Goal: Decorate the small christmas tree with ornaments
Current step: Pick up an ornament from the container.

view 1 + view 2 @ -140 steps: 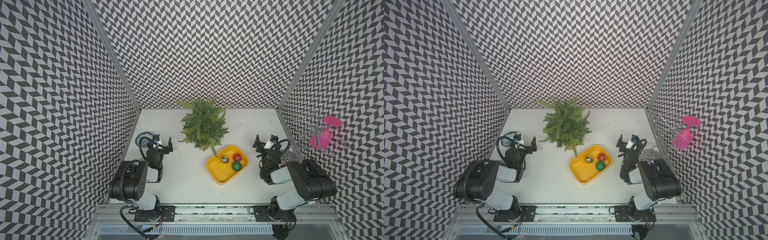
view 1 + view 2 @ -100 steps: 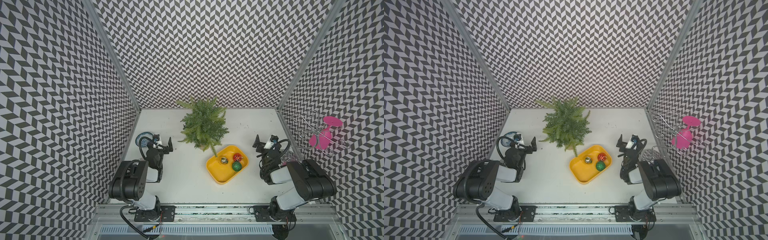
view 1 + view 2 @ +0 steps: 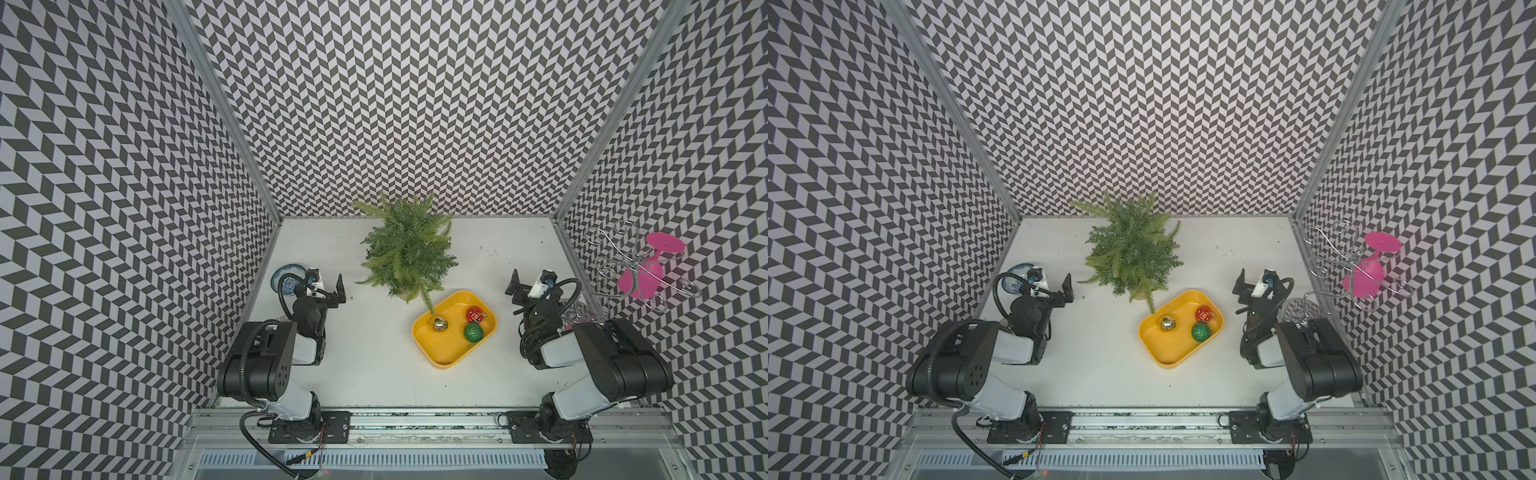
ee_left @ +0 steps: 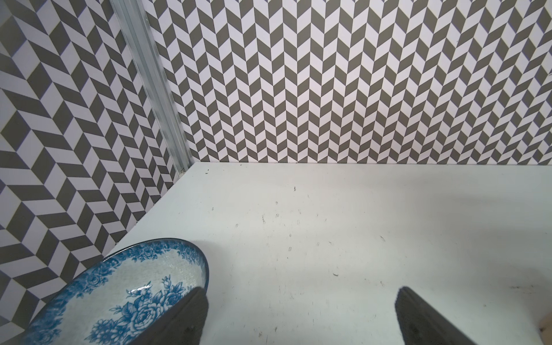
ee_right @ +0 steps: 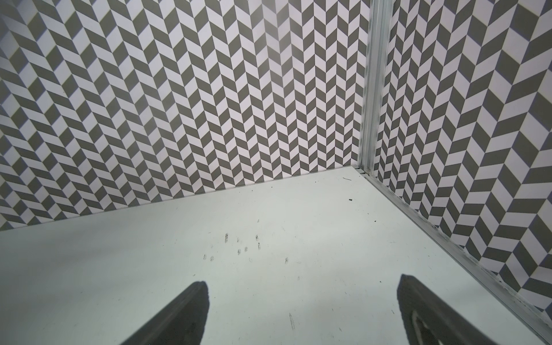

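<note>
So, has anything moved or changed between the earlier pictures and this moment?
Only the gold ornament has moved, slightly to the left in the tray. The left end effector and the right end effector are open and empty as before. The three ornaments still lie in the yellow tray, beside the tree.

You work on a matt white table (image 3: 365, 353), scuffed with small dark marks. The small christmas tree (image 3: 405, 253) looks like plastic, with feathery matt needles. In the smooth, glossy yellow plastic tray (image 3: 444, 349), the gold ornament (image 3: 438, 323) is mirror-shiny, the green ornament (image 3: 473, 333) glittery and rough, and the red ornament (image 3: 474, 314) shiny. Your blue-flowered bowl (image 4: 134, 286) is glazed and glossy. The wire rack (image 3: 631, 261) is bright metal, and its pink glass (image 3: 640, 280) looks smooth.
</note>
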